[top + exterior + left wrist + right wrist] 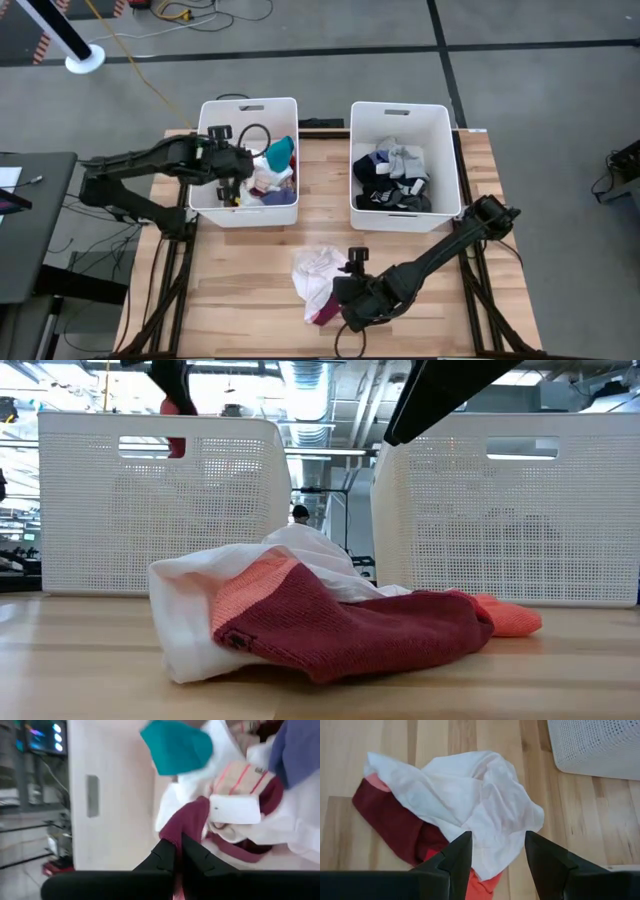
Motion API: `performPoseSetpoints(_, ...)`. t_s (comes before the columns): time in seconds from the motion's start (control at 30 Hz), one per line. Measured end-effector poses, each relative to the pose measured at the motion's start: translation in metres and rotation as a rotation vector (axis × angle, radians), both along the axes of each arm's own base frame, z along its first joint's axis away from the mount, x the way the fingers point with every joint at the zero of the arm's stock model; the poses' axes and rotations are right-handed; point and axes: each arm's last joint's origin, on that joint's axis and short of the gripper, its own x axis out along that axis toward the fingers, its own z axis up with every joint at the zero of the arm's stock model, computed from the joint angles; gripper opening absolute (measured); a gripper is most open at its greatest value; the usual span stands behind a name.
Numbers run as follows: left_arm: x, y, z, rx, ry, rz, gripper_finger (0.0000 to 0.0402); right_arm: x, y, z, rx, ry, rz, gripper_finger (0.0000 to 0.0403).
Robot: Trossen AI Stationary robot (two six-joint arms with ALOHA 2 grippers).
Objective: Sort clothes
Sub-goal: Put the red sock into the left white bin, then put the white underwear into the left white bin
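A small pile of clothes lies on the wooden table near its front edge: a white garment (470, 790) draped over a maroon and orange sock (395, 825); the low view shows the maroon sock (370, 630) in front. My right gripper (500, 855) hovers open just above this pile (315, 280), touching nothing. My left gripper (232, 185) is over the left white bin (248, 103), shut on a maroon garment (192, 817). Below it the bin holds teal, white, pink and blue clothes (235, 795). My left gripper pinches one end of the maroon garment (176, 836) between its two shut fingers, which slant down from above. The cloth hangs slack below the fingertips, over the clothes in the left bin; whether its lower end rests on them I cannot tell.
The right white bin (400, 108) holds dark, grey and white clothes (395, 180). Both bins stand side by side at the table's far half with a gap between them. Bare wood lies left and right of the pile (230, 290).
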Motion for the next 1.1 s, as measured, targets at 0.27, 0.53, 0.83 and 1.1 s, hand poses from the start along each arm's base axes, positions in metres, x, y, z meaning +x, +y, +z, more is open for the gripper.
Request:
performPoseSetpoints(0.27,0.001,0.026,-0.031,-0.193,0.048,0.035,0.0026,-0.003,0.006,0.0,0.013,-0.01,0.005,0.0191)
performPoseSetpoints(0.53,0.003,0.04,-0.039,-0.33,0.0,-0.002,0.0094,-0.003,0.006,0.0,0.014,-0.011,0.004,0.0191)
performPoseSetpoints(0.83,-0.014,0.034,0.0,-0.281,-0.154,-0.018,0.0188,-0.003,0.006,0.0,0.015,-0.012,0.003,0.0191)
performPoseSetpoints(1.1,-0.047,0.017,0.057,-0.23,-0.503,-0.052,0.0201,-0.001,0.003,0.001,0.013,-0.01,-0.004,0.0191)
